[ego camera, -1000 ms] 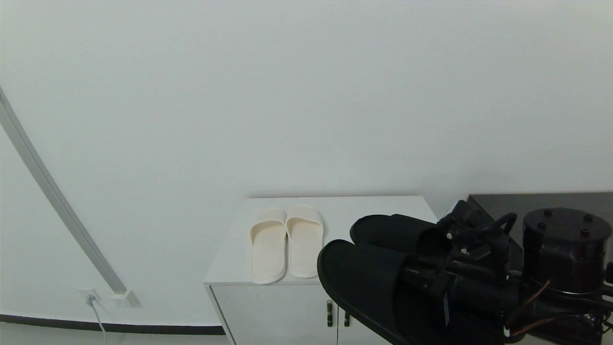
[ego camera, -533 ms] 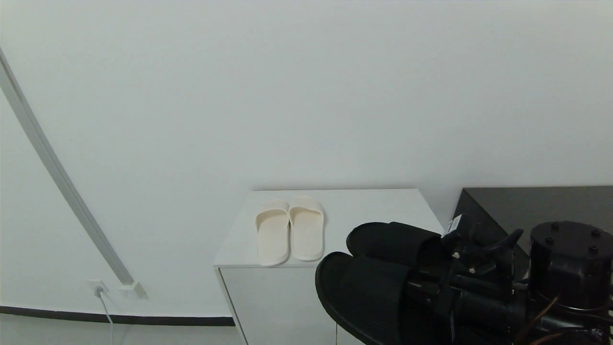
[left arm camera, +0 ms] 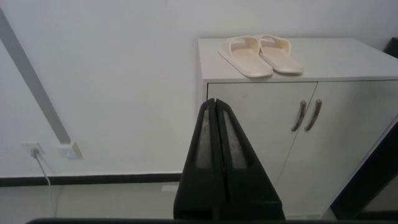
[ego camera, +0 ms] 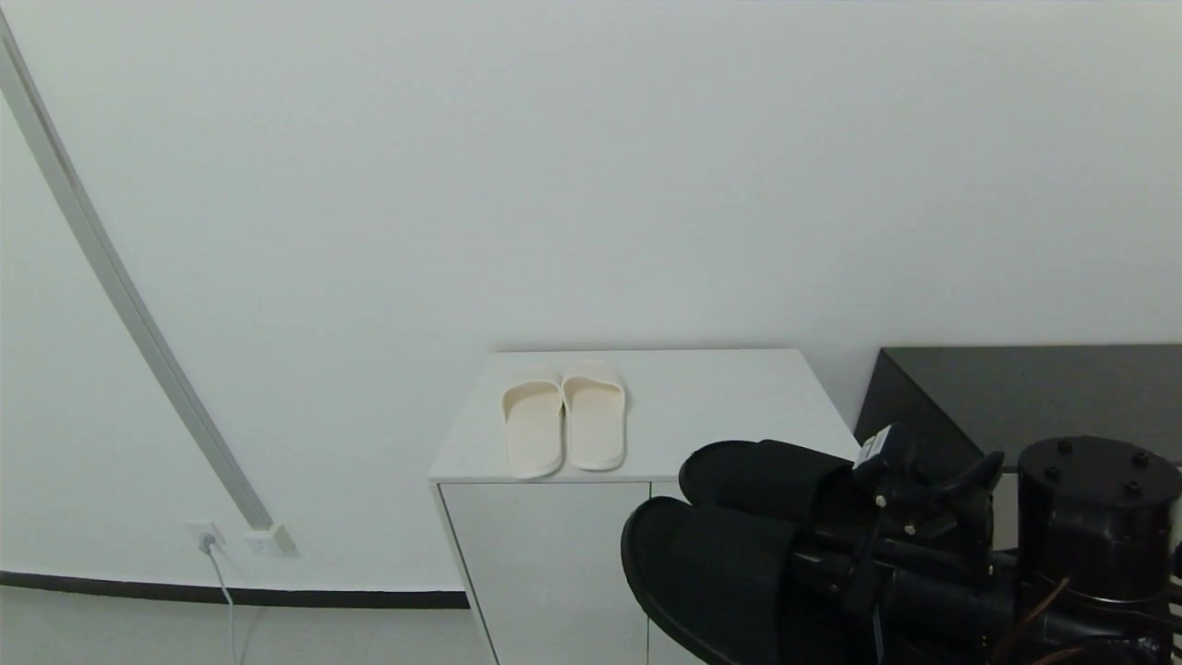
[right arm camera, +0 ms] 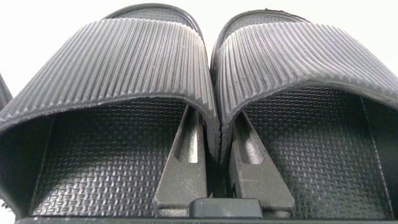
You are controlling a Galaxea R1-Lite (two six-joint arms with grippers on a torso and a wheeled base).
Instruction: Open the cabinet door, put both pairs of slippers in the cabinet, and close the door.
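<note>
**Holding the black pair before a shut cabinet**

A white cabinet (ego camera: pixel 554 554) stands against a plain white wall (ego camera: pixel 591 166), both doors shut, its two handles (left arm camera: pixel 306 115) side by side at the middle. A grey strip (ego camera: pixel 120 286) slants down the wall to a socket (ego camera: pixel 205 536). A dark table (ego camera: pixel 1034 388) stands just beside the cabinet on its right.

The cream slippers (ego camera: pixel 565 420) lie touching on the left of the cabinet top, lengthwise front to back, toes to the wall.

The right gripper (right arm camera: pixel 216 124) has one finger inside each of the black slippers (ego camera: pixel 729 554) and pinches their inner walls together. The pair lies in line with the gripper, toes pointing away from it, in front of the cabinet's right half.

The left gripper (left arm camera: pixel 215 102) is pressed shut on nothing and faces the cabinet front.
</note>
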